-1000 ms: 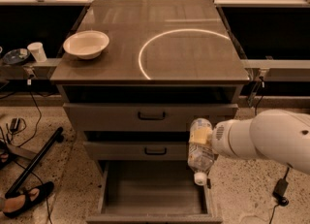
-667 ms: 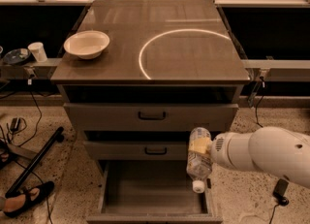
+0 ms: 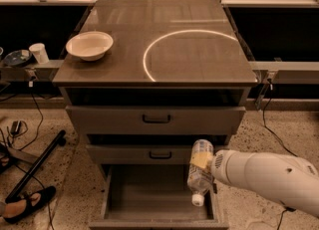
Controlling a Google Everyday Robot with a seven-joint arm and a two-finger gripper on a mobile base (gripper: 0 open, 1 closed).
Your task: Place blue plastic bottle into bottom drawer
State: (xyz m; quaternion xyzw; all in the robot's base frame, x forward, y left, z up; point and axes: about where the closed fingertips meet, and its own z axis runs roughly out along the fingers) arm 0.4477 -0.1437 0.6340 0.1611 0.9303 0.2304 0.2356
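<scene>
Item one, your gripper (image 3: pixel 203 163): it sits at the end of the white arm (image 3: pixel 264 175) reaching in from the right, in front of the cabinet's lower right. Its fingers (image 3: pixel 199 159) are closed across the upper body of the blue plastic bottle (image 3: pixel 201 183) and hold it off every surface. Item two, the bottle: it hangs tilted from the fingers, base up and white cap (image 3: pixel 198 200) down, with the cap pointing into the right side of the bottom drawer (image 3: pixel 144 194). Item three, the bottom drawer: it is pulled well out beneath the fingers, and you can see its flat grey floor to their left. Item four, the middle drawer (image 3: pixel 124 153): it is slightly open, just behind and left of the fingers; the top drawer (image 3: pixel 109 119) is above them. Item five, the cabinet top (image 3: pixel 199 69) — far above and behind the fingers — carries a pale bowl (image 3: pixel 89 45) on its left and a bright ring of light (image 3: pixel 149 57). Off to the far left you have a white cup (image 3: pixel 38 53) on a side ledge and a dark shoe (image 3: pixel 30 202) on the speckled floor.
</scene>
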